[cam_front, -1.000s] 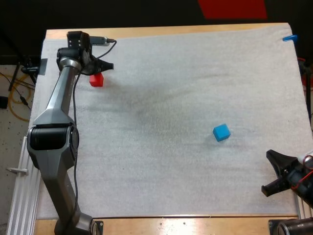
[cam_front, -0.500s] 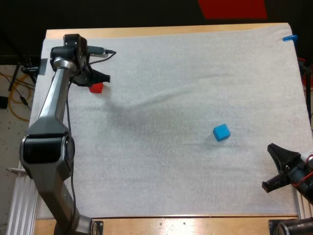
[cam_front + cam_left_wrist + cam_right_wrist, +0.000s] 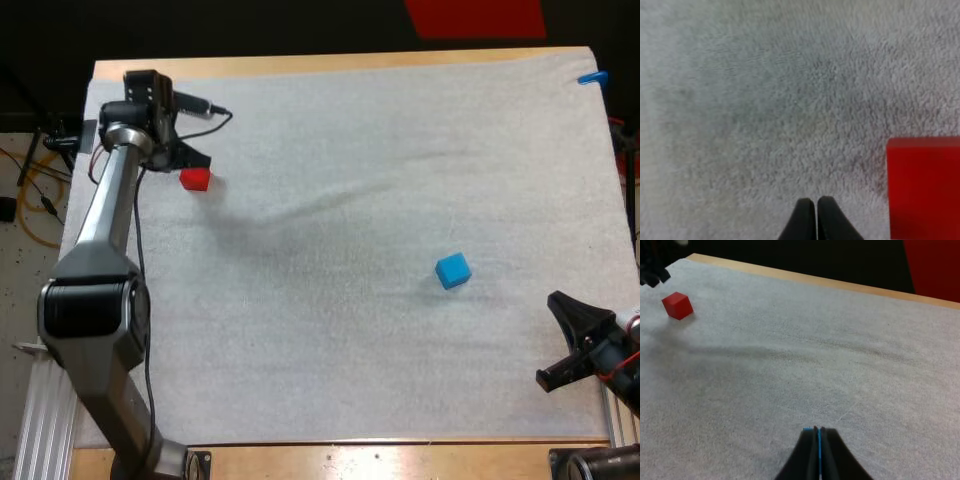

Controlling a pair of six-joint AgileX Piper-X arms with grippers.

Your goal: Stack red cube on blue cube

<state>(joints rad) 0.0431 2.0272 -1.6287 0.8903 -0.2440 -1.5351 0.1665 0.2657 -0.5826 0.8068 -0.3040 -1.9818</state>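
The red cube lies on the white mat at the far left. My left gripper hangs just beyond the cube, over the mat. In the left wrist view its fingers touch each other with nothing between them, and the red cube sits beside the tips, apart from them. The blue cube rests alone right of the mat's middle. My right gripper waits near the mat's right edge, short of the blue cube, with its fingers pressed together. The red cube also appears far off in the right wrist view.
The mat's far edge and the wooden table rim run close behind the left gripper. The mat's left edge is near the left arm. Bare mat lies between the two cubes.
My left gripper has drifted left, and the red cube now sits slightly nearer the front than a second ago. The right gripper has barely shifted. The blue cube has not moved.
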